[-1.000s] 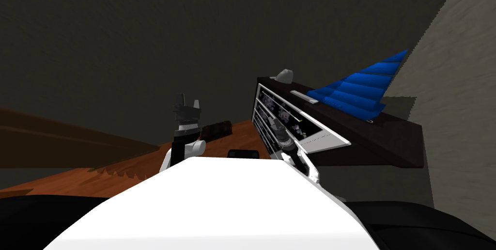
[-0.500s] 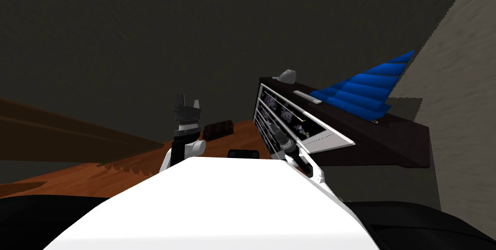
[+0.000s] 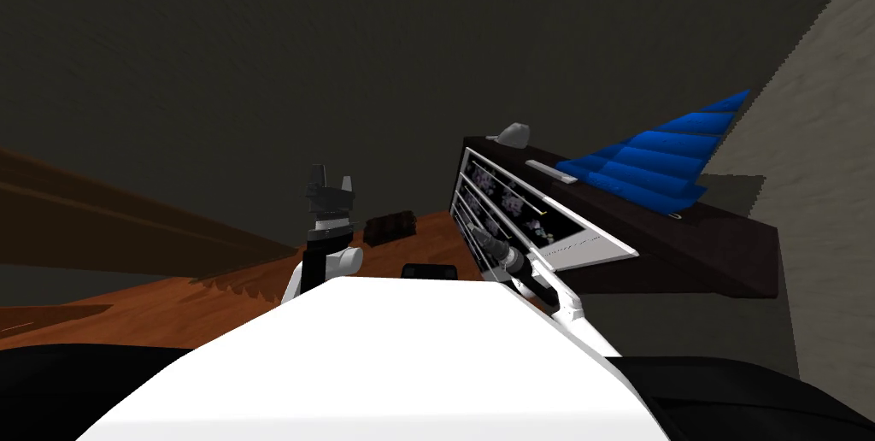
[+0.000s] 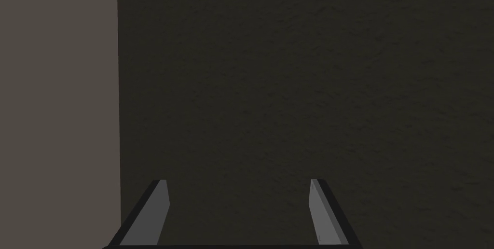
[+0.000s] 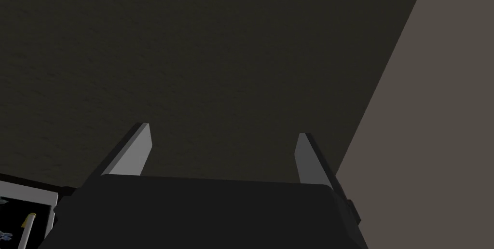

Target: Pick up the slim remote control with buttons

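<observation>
Your right gripper (image 5: 223, 135), blades spread and empty, is nearer the remote (image 3: 551, 173), lying along the cabinet top (image 3: 675, 231) above it.

Nothing fancy on this bot tbh. The left gripper (image 4: 239, 183) and right gripper (image 5: 222, 132) match: 2 thin, flat, light grey blade fingers (image 4: 154, 212) on a boxy dark body. The left arm (image 3: 342, 259) and right arm (image 3: 560, 299) are white shells with dark ribbed joints.

left claw (image 4: 238, 181) spread, right claw (image 5: 222, 130) spread
</observation>
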